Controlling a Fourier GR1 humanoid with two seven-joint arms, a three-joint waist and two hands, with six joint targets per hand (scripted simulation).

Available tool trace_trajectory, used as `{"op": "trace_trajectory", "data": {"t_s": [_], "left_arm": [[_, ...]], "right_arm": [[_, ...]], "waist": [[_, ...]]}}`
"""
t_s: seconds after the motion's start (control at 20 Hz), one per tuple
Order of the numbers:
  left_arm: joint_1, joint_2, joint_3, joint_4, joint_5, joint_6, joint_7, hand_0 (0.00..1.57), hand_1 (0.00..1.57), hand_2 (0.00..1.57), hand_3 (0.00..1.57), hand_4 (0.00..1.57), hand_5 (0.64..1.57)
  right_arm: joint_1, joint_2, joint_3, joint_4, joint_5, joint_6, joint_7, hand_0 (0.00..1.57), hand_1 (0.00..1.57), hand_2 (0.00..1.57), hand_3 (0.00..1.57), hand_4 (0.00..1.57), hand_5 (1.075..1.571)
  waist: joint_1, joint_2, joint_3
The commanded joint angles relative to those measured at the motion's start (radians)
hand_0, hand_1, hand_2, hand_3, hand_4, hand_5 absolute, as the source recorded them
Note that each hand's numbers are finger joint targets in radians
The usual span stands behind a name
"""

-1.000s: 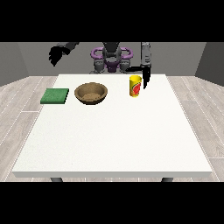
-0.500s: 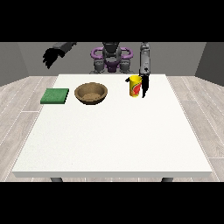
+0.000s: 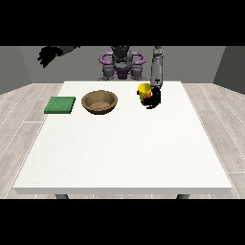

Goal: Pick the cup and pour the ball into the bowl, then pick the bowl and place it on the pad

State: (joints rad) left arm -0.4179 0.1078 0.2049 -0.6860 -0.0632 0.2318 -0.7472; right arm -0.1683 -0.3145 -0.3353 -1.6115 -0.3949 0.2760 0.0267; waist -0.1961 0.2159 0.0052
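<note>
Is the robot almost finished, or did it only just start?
Just started. The hand at the view's right is wrapped around the yellow cup. Nothing is poured: the brown wooden bowl sits beside the green square pad, not on it. Pouring and moving the bowl remain.

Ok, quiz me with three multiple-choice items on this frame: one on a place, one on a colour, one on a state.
1. Where is the bowl?
A. between pad and cup
B. right of the cup
C. on the pad
2. What colour is the pad?
A. red
B. green
C. blue
3. What is the hand at the view's right doing?
A. raised off the table
B. inside the bowl
C. at the cup

Answers: 1 A, the pad lies on its left and the cup on its right. 2 B, a green square. 3 C, the black hand is against the yellow cup.
</note>
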Motion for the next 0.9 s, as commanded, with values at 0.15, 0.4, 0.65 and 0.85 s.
{"op": "trace_trajectory", "data": {"t_s": [0.15, 0.4, 0.65, 0.85], "left_arm": [[-0.015, -0.064, -0.157, -0.021, -0.17, 0.165, 0.231, 1.27, 1.27, 1.57, 1.57, 1.4, 1.432], [-0.113, -0.076, -0.307, -0.018, -0.396, 0.345, 0.421, 1.31, 1.31, 1.57, 1.57, 1.4, 1.502], [-0.206, 0.013, -0.472, 0.096, -0.699, 0.437, 0.645, 1.36, 1.36, 1.57, 1.57, 1.46, 1.535], [-0.336, -0.088, -0.582, 0.139, -0.86, 0.38, 0.888, 1.36, 1.36, 1.57, 1.57, 1.44, 1.545]], "right_arm": [[0.004, -0.087, -0.082, 0.179, -0.044, 0.029, 0.075, 0.0, 0.0, 0.0, 0.29, 0.64, 1.567], [0.029, -0.059, -0.061, 0.241, -0.012, 0.037, 0.043, 0.0, 0.0, 0.0, 0.3, 0.64, 1.564], [0.026, -0.046, -0.046, 0.274, -0.014, 0.053, 0.041, 0.0, 0.0, 0.0, 0.15, 0.67, 1.561], [0.014, -0.103, -0.107, 0.392, -0.018, 0.079, 0.001, 0.0, 0.0, 0.0, 0.0, 0.68, 1.559]], "waist": [[0.081, -0.193, -0.0035], [0.08, -0.247, -0.0013], [0.072, -0.289, 0.0027], [0.114, -0.292, -0.0008]]}}
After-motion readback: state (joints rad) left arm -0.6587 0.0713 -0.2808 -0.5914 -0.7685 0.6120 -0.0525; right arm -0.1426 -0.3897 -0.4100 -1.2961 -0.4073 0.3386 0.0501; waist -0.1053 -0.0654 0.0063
